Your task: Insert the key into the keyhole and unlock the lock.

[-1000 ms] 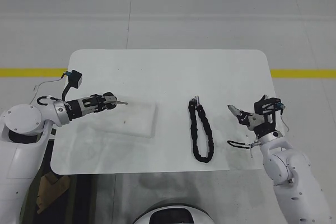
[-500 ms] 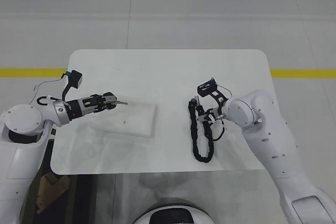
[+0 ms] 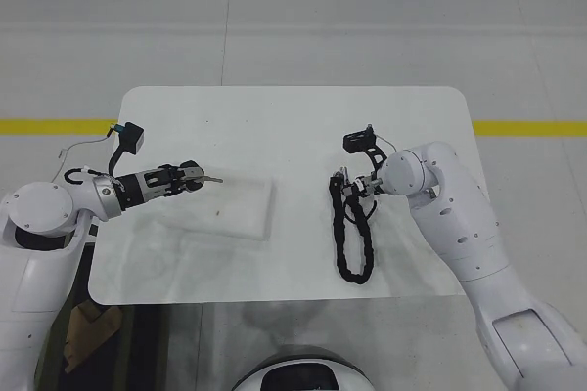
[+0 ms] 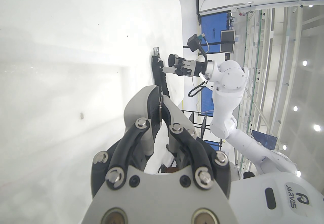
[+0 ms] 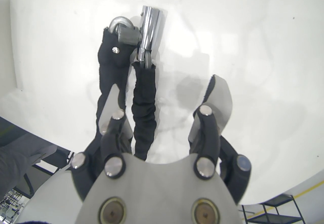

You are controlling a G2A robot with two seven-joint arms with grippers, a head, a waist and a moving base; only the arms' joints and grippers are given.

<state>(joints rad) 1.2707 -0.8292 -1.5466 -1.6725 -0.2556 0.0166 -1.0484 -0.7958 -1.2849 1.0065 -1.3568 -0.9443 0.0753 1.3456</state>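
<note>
1. The left end effector point(image 3: 196, 177) is pinched shut on the small key point(image 4: 161, 112). It holds the key up over the robot's left side of the worktop point(image 3: 274, 127), well apart from the lock. The key is thin and flat. I think it could twist or slip out of the grip when it pushes against something hard.
2. The chain lock point(image 3: 355, 244) lies flat on the worktop, a bit to the right of the middle. Its silver lock body point(image 5: 151, 30) sits at the end of the loop farthest from the robot, where the two ends of the black cloth-covered chain point(image 5: 144, 103) meet.
3. The right end effector point(image 5: 165, 87) is open wide and sits low over the chain, near the lock body. One strand of the chain runs between its fingers. If it closes here, it may grab the soft chain and not the hard lock body. Then the lock body could flop or turn when the key comes.
4. I cannot see the keyhole. If it points the wrong way, the key will hit bare metal and not go in.
5. Nothing grips the lock right now, so a small bump could slide it away.
</note>
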